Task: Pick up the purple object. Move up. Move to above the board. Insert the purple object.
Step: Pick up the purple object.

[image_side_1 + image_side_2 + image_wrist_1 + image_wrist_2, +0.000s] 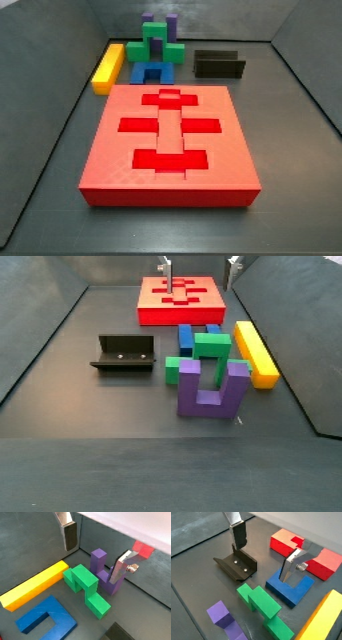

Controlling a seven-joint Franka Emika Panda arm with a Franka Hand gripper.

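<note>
Gripper: the gripper is hanging over the cluster of blocks, jaws spread wide and holding nothing; both silver fingers are showing in both wrist views.
Purple object: the purple object is standing with its arms up, a small gap away from the green block on the side away from the board.
Neighbours: the blue block is sitting on the board side of the green block, the yellow bar is lying along one flank of the green block, and the fixture is standing off the opposite flank.
Step in hand: I am judging this as the approach for the pick, with nothing gripped yet.
Doing it well: the jaws should be centring over the purple object and straddling a part clear of the green block, coming straight down.
Risk: a finger dropping on the side facing the green block is likely to be nudging that block, or skewing the purple object before the jaws close.
Afterwards: a square, level grip now is making the later fit into the board's slots easier.
</note>
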